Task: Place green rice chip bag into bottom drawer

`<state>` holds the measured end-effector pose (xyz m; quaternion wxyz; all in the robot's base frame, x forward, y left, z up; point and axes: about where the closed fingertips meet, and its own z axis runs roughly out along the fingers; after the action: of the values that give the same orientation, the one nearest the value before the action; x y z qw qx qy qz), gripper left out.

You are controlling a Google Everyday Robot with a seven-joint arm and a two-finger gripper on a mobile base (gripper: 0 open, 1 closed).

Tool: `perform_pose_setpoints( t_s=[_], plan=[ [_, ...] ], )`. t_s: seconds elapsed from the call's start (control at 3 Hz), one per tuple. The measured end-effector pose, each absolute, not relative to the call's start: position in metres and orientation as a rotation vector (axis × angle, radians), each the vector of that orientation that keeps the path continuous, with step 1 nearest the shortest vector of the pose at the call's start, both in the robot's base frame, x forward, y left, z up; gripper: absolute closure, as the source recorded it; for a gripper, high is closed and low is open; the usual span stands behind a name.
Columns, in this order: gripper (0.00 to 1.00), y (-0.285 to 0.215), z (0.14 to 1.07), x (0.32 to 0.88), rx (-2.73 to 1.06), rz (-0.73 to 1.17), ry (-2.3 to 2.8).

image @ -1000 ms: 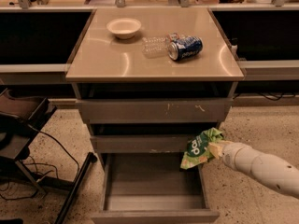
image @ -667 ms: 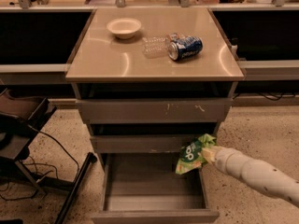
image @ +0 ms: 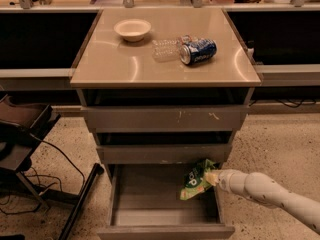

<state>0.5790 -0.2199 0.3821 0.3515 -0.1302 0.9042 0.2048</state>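
One bag [image: 196, 180] gripped by tool [image: 212, 177] (over drawer [image: 165, 231]).

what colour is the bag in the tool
Bright green with white letters, in the camera view; the tool holds the bag over the bottom drawer.

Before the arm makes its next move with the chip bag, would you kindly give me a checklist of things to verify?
1. bottom drawer pulled open: ok.
2. green rice chip bag held by the gripper: ok; it hangs at the arm's tip.
3. Bag over the drawer's inside: ok, though close to the wall on the picture's right.
4. Bag clear of the middle drawer above: cannot tell; the bag's top sits near its lower edge.
5. Bag's height above the drawer floor: cannot tell from this view.
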Motion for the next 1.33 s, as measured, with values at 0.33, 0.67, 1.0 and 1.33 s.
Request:
perform_pose_setpoints(
  t_s=[0.33,0.67,1.0,1.33],
  plan=[
    [1.00,-0.220,0.382,0.579,-0.337,0.530,2.340],
    [1.00,-0.214,0.343,0.584,-0.341,0.575,2.376],
    [1.00,-0.199,0.275,0.585,-0.374,0.673,2.439],
    [1.00,-0.191,0.208,0.585,-0.415,0.774,2.524]
  ],
)
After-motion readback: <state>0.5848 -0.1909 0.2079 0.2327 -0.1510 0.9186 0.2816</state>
